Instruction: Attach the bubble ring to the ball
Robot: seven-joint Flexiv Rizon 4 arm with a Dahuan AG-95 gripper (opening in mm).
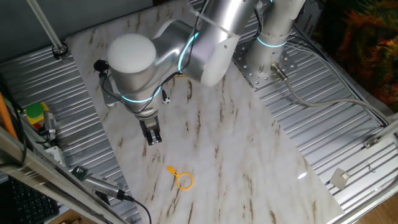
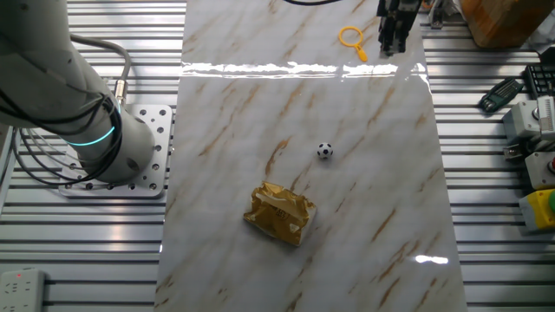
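- The tool [image 1: 153, 138] hangs above the bench [image 1: 236, 155], fingers close together, nothing held.
- The bubble ring [image 1: 183, 179] lies flat near it.
- The ball [image 2: 324, 151] sits well apart, beside a gold foil wrapper [image 2: 280, 212].

You have 3 things lying on the marble-patterned tabletop [image 2: 364, 225]. In the other fixed view, the small orange-yellow plastic bubble ring [image 2: 350, 37] lies at the far end of the slab, with the arm's black two-finger gripper [image 2: 392, 43] just beside it to the right, apart from it. The tiny white ball with black patches [image 2: 324, 151] sits near the slab's middle, well apart from the ring. The crumpled gold foil wrapper [image 2: 280, 213] lies nearer the camera, left of the ball and close to it. In one fixed view, the ring [image 1: 182, 178] lies before and right of the gripper [image 1: 153, 138].
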